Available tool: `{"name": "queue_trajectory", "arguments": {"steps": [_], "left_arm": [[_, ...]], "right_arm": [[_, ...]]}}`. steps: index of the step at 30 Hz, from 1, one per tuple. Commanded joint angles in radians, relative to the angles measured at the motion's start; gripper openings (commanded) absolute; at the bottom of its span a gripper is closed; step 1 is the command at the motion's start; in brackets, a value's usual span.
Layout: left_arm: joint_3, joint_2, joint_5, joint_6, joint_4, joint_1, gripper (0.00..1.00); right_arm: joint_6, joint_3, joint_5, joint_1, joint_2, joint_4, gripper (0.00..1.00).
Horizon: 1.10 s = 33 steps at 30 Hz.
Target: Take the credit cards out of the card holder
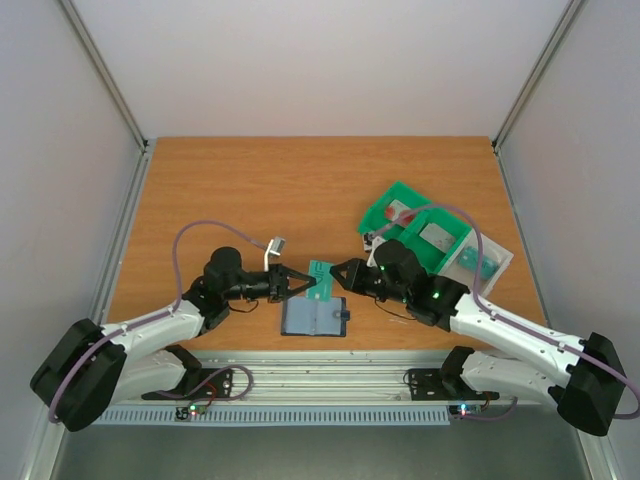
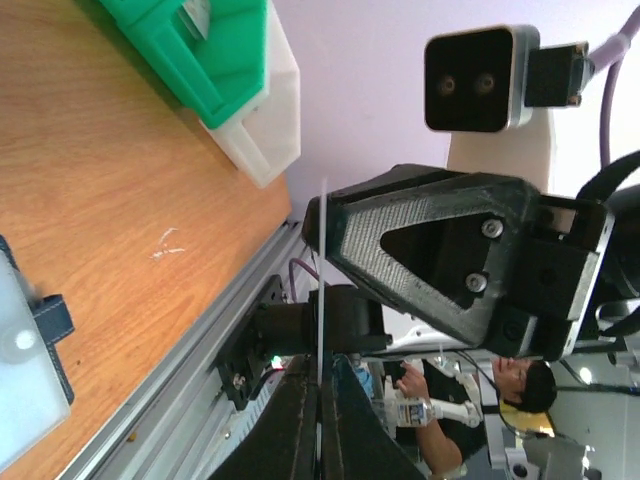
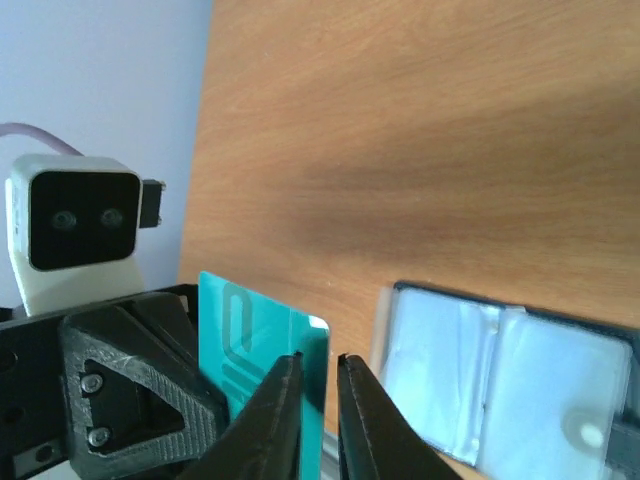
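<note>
Left wrist view: left gripper (image 2: 320, 425) pinches teal card (image 2: 322, 300) edge-on beside card holder (image 2: 25, 370); right gripper (image 3: 320, 400) nearly closed around it, grip unconfirmed, apparently for handover.

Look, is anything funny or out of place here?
Only one thing: a teal card is up in the air, pinched by the left gripper, near the open card holder. Nothing looks spilled or broken.

Teal card (image 1: 320, 279) — slate-blue holder (image 1: 313, 317) — green tray (image 1: 400, 208).
</note>
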Motion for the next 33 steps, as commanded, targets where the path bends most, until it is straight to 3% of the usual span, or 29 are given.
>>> {"name": "queue_trajectory", "arguments": {"steps": [1, 6, 12, 18, 25, 33], "left_arm": [[-0.008, -0.006, 0.094, 0.028, 0.116, 0.006, 0.00], [-0.010, -0.031, 0.245, 0.116, 0.063, 0.007, 0.00], [0.061, -0.096, 0.284, 0.379, -0.282, 0.005, 0.00], [0.046, -0.132, 0.301, 0.332, -0.195, 0.005, 0.00], [0.016, -0.152, 0.318, 0.267, -0.080, 0.001, 0.00], [0.006, -0.190, 0.319, 0.263, -0.068, 0.000, 0.00]], "right_arm": [[-0.174, 0.140, 0.046, 0.006, -0.048, -0.234, 0.15], [-0.372, 0.319, 0.030, 0.006, -0.059, -0.499, 0.28], [-0.511, 0.468, -0.064, 0.006, 0.008, -0.706, 0.30], [-0.663, 0.553, -0.251, 0.006, 0.109, -0.820, 0.34], [-0.676, 0.564, -0.460, -0.022, 0.145, -0.762, 0.40], [-0.705, 0.598, -0.521, -0.032, 0.234, -0.787, 0.40]]}}
